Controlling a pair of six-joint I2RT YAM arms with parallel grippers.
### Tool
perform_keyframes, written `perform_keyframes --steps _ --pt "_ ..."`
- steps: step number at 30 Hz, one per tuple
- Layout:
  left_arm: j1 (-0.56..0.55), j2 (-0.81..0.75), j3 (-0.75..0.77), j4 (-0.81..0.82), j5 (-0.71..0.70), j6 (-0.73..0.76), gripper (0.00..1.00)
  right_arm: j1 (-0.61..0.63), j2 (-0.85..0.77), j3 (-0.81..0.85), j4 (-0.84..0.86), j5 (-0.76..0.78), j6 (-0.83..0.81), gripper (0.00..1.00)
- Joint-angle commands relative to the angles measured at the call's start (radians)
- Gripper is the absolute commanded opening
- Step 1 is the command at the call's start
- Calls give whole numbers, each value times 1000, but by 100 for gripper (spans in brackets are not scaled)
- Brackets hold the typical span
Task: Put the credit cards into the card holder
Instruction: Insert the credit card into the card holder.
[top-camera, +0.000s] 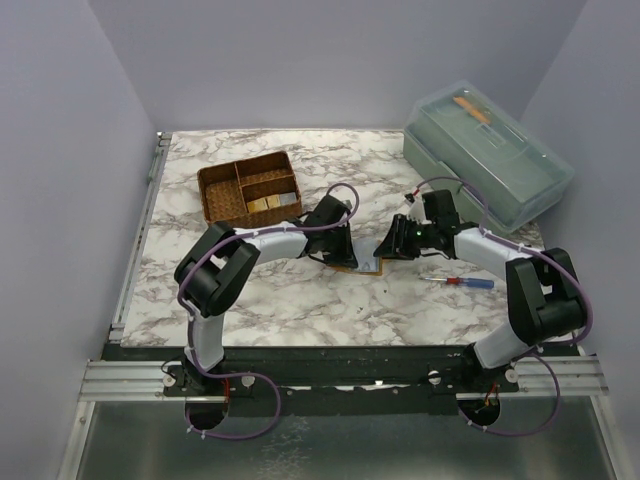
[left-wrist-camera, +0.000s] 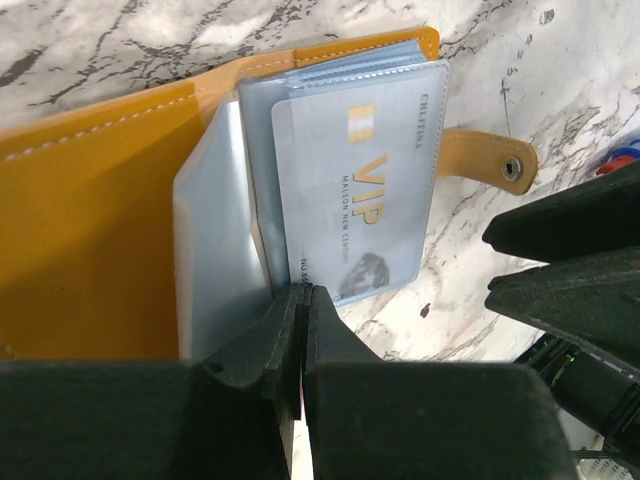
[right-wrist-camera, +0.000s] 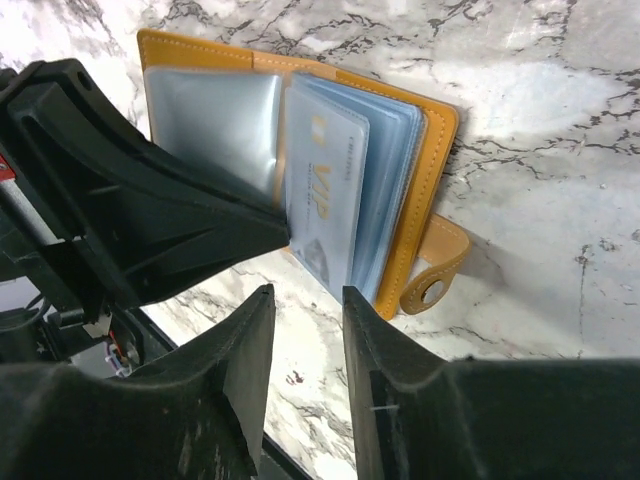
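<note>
The orange-tan card holder lies open on the marble between both arms, its clear sleeves fanned up. A pale grey VIP credit card sits in one sleeve. My left gripper is shut, its tips pinching the lower edge of a clear sleeve beside that card. My right gripper stands open just below the card's lower corner, with only bare marble between its fingers. More credit cards lie in the woven basket.
The brown divided basket stands at the back left. A clear-lidded green box sits at the back right. A red-and-blue screwdriver lies near the right arm. The holder's snap strap sticks out towards the right gripper.
</note>
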Motion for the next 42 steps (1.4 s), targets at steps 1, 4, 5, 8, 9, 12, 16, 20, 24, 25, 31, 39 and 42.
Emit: perform_keyframes --steps 1,4,5,8,9,12,16,20,24,25,31,39,42 --pt "19 -6 -49 -11 -52 7 4 5 17 -10 26 -57 8 38" --pt "19 -5 -61 3 -42 -4 4 5 34 -8 49 -66 11 41" --pt "19 -6 -64 8 -39 -6 4 5 42 -6 54 -73 10 41" --pt "19 -6 -70 13 -37 -8 3 5 56 -8 69 -79 13 41" --pt "20 -6 -72 16 -36 -9 3 5 59 -9 76 -79 15 41" --pt "19 -9 -81 24 -34 -18 2 5 74 -13 84 -80 15 41" --pt "20 -12 -90 34 -26 -24 1 5 84 -20 108 -94 19 41" --pt "19 -15 -96 39 -24 -25 1 5 105 -21 125 -105 19 40" --pt "20 -16 -100 40 -23 -24 1 5 116 -23 136 -103 22 40" --pt "20 -16 -100 40 -22 -23 1 5 119 -22 137 -103 23 40" --pt "20 -15 -96 40 -18 -23 1 5 128 -19 142 -121 27 39" --pt "19 -35 -93 41 -11 -17 0 5 116 -23 192 -187 53 33" --pt "19 -53 -84 41 3 -11 3 5 127 -22 223 -227 68 33"
